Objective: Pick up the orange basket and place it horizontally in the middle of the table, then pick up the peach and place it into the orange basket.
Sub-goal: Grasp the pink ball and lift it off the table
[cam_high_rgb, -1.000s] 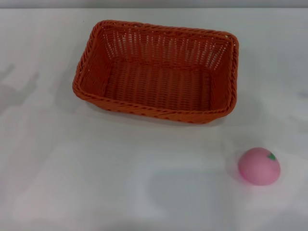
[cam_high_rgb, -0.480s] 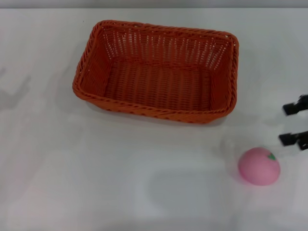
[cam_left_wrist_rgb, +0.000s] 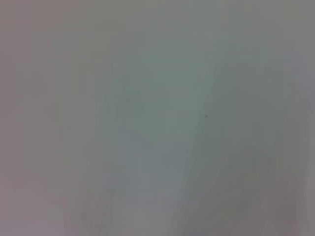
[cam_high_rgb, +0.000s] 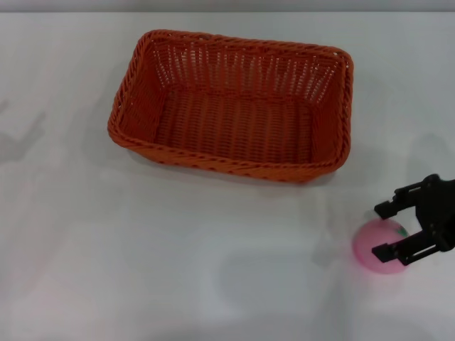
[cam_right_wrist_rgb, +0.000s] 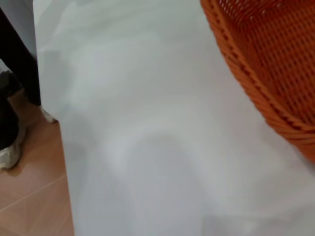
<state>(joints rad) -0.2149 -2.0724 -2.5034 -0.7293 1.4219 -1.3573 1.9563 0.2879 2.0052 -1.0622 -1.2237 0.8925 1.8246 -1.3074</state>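
Observation:
The orange basket (cam_high_rgb: 234, 103) lies lengthwise across the middle of the white table (cam_high_rgb: 142, 249), empty inside. One corner of the orange basket (cam_right_wrist_rgb: 268, 64) also shows in the right wrist view. The pink peach (cam_high_rgb: 377, 250) rests on the table at the front right. My right gripper (cam_high_rgb: 384, 231) hangs open over the peach, its two black fingertips (cam_high_rgb: 384, 208) spread above the fruit, apart from it as far as I can see. The left gripper is out of view; its wrist view shows only a blank pale surface.
The table's edge (cam_right_wrist_rgb: 54, 123) runs past a wooden floor (cam_right_wrist_rgb: 34, 196) in the right wrist view, where a dark shape (cam_right_wrist_rgb: 15, 64) stands beside the table. Bare tabletop lies between the basket and the peach.
My right gripper has come in from the right edge and moved forward and left, now covering part of the peach. Basket and peach have not moved.

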